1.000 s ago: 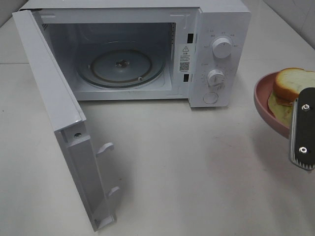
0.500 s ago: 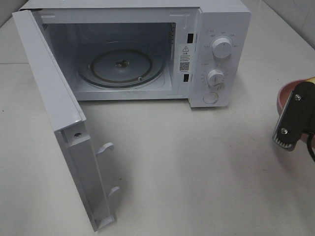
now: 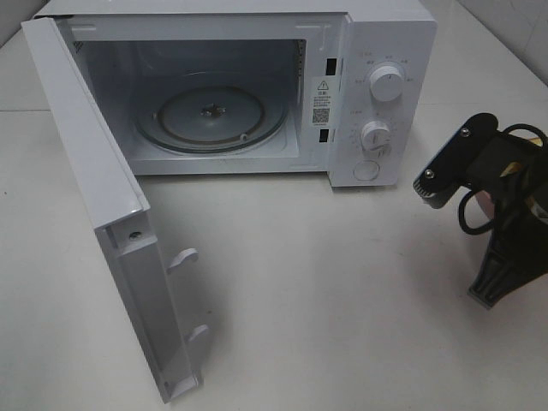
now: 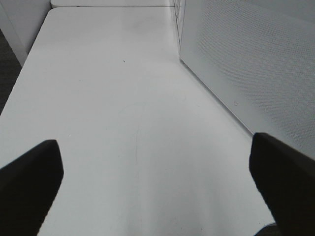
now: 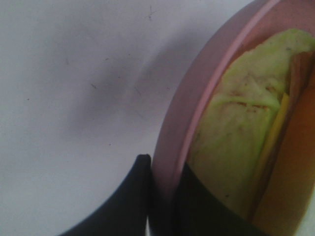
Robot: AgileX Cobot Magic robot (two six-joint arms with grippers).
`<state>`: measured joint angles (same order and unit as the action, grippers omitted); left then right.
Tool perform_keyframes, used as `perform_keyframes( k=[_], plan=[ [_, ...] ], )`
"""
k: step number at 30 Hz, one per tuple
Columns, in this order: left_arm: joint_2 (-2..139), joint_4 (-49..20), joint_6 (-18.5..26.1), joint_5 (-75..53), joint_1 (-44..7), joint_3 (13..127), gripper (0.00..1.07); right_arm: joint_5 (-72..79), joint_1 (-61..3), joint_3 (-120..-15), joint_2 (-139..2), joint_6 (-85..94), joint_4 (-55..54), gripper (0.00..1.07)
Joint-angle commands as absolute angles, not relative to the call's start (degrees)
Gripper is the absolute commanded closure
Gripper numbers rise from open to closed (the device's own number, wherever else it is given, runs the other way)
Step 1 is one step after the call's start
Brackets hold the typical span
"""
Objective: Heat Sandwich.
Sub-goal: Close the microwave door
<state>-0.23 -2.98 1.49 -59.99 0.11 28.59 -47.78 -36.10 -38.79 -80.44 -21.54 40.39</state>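
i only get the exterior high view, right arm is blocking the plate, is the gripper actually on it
Observer: Yes. In the right wrist view the right gripper is shut on the pink plate, one finger each side of its rim.
Operator: sandwich still on there
Observer: Yes, the sandwich lies on the plate, lettuce showing.
Operator: and the left gripper
Observer: The left gripper is open over bare table, beside the microwave door.
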Motion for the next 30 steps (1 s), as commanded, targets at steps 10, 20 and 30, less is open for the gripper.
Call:
perform_keyframes(
  k=[10, 20, 30],
  plan=[
    [-1.8, -3.0, 1.6, -59.4, -0.1, 28.2, 0.09, -51.2, -29.2, -42.4, -86.7, -30.8, 43.5, 1.07],
    [-1.8, -3.0, 1.6, -59.4, -0.1, 28.2, 0.09, -50.9, -21.8, -42.4, -89.2, -30.7, 44.6, 1.07],
    [-1.8, -3.0, 1.6, -59.4, -0.1, 28.2, 0.09, -48.4, -16.3, -42.4, -92.2, -32.3, 46.9, 1.06]
  ],
)
